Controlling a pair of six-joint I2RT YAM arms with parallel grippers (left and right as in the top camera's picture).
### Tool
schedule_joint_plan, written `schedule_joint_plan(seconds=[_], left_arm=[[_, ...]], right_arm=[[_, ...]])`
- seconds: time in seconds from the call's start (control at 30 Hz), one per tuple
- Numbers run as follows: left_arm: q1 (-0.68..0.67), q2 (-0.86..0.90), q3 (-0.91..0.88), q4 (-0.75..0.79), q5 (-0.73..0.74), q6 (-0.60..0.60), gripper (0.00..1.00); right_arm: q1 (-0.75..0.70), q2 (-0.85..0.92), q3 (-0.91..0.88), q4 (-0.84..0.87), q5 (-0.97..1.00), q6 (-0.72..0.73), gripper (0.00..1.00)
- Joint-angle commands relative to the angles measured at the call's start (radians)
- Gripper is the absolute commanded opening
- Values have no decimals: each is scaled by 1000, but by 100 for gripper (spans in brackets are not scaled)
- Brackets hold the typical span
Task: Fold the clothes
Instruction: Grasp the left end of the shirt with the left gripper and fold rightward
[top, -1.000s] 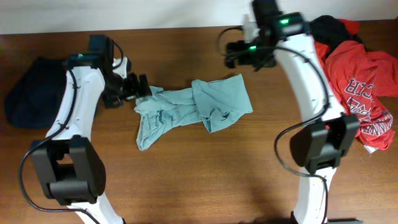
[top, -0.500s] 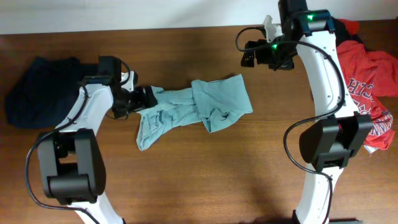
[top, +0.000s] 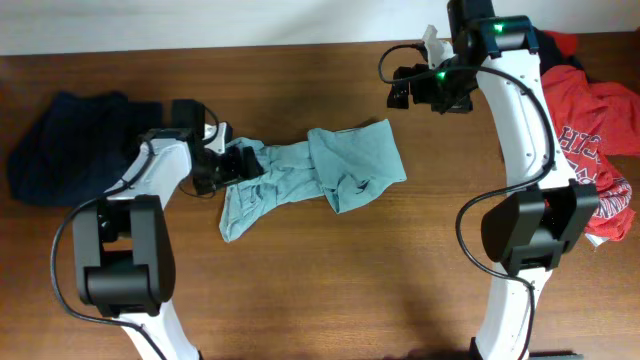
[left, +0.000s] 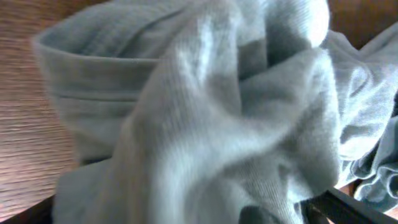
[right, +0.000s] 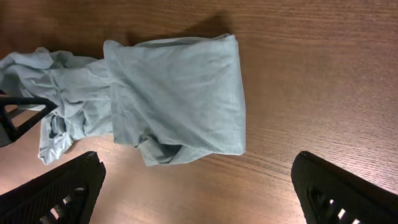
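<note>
Overhead: green shirt (top: 310, 175) is lying crumpled at the middle of the table (top: 330, 290), only partly doubled over. Red clothes (top: 585, 130) are waiting heaped at 3 o'clock, a dark garment (top: 65, 150) at 9. Folding is barely beginning, I judge. Left gripper (top: 238, 160) is sitting at the shirt's 9 o'clock end. Left wrist: cloth is bunching between widely spread fingers that are not pinching it. Right wrist: right gripper (right: 196, 165) is hovering wide open, holding nothing, above the shirt's doubled half.
</note>
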Motion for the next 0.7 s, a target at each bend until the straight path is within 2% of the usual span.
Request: schedule_joint_plan(seconds=[0.0,0.03,0.1,0.17,0.2,0.23,0.3,0.33,0.67], left_arm=[[-20,64,-10,4,39,9,94],[-23,74,-10,5,47,9,89],[-25,90,-10,5,68,9,73],[-25,100,-10,4,82,8,49],[-25,100,-10,0,85,8,30],[-24,100,-10,-3,85,8,19],[-19,97,-10,-4,86,8,4],[-13,96,-9,-4,87,8,1],[103,-43,24,-112,85,55,1]], right_arm=[[5,-19,10,-2,-12,-14,99],[5,-19,10,-2,-12,-14,99],[5,-19,10,-2,-11,-14,99],[4,-19,10,-2,-11,-14,99],[4,-19,10,-2,-8,-14,99],[5,-19,10,-3,-2,-14,99],[5,-19,10,-10,19,-14,99],[4,-19,10,-17,31,-14,99],[3,-18,7,-35,101,-14,99]])
